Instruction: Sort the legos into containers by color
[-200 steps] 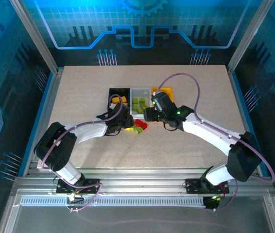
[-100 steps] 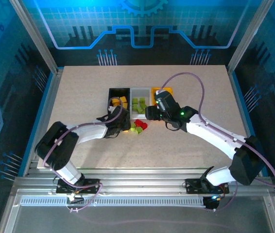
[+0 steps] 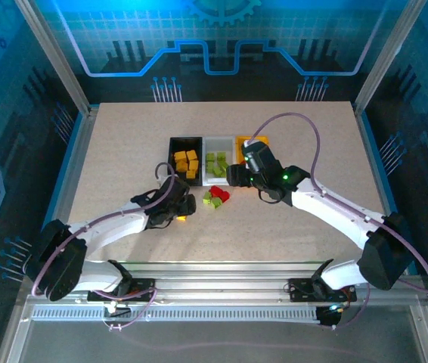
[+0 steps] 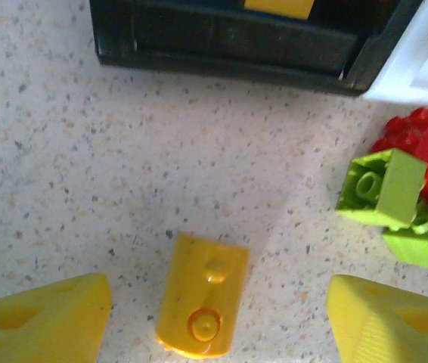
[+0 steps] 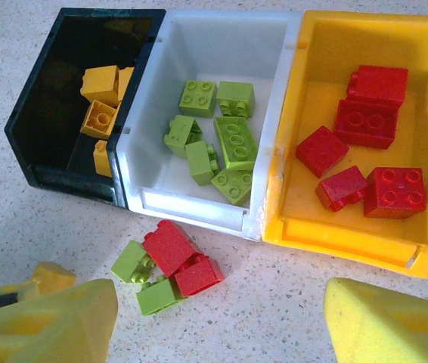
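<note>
The yellow brick (image 4: 203,306) lies studs up on the tabletop (image 4: 63,174), just in front of the black bin (image 4: 221,45) and clear of its wall. I judge it light, rigid and glossy, so it may skate or twist if pinched off-centre. Its two long flat sides, low beneath the studs, look like the place to grip. My left end effector (image 4: 218,299) is spread, a finger (image 4: 48,318) on each side of the brick, touching nothing. Loose green and red bricks (image 4: 403,189) cluster to the right of the black bin's front corner. My right end effector (image 5: 220,296) hovers spread and empty by the front of the white and yellow bins
</note>
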`<move>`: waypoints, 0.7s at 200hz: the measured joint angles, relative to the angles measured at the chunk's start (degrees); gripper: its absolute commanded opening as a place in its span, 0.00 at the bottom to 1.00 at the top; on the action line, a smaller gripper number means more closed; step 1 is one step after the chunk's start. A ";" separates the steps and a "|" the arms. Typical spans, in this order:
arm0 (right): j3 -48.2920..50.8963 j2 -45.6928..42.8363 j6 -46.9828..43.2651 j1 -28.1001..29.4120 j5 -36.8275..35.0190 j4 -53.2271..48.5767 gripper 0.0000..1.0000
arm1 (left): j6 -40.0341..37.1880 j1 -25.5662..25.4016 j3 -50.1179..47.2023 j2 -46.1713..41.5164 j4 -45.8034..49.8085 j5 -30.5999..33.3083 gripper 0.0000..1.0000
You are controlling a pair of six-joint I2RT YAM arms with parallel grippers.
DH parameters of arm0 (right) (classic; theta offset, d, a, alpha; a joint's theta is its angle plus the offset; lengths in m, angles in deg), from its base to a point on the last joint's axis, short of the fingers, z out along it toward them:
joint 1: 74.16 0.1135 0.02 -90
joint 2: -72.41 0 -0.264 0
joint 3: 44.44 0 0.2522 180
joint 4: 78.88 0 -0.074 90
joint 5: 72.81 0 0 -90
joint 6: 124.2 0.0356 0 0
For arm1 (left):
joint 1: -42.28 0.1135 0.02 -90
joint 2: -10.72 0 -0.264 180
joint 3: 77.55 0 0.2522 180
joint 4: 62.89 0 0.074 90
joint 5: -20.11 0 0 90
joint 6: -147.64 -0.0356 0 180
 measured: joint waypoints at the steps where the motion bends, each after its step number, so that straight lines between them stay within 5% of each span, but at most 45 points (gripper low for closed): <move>1: -0.02 0.00 0.00 0.00 0.00 0.00 0.73 | -0.02 0.00 0.09 0.13 0.02 0.07 0.76; 27: 0.00 0.00 0.22 -0.13 0.04 0.02 0.73 | -1.03 0.00 1.84 5.07 0.44 1.05 0.75; 64: 0.00 -0.04 0.42 -0.26 0.07 0.02 0.74 | -1.90 0.00 1.86 12.57 1.36 2.27 0.55; 108: 0.00 -0.66 0.42 -0.33 0.11 0.02 0.74 | -2.71 0.09 2.19 12.68 1.22 3.34 0.32; 140: 0.09 -0.74 0.44 -0.79 0.20 0.09 0.74 | -2.34 0.09 2.16 8.70 2.08 2.14 0.31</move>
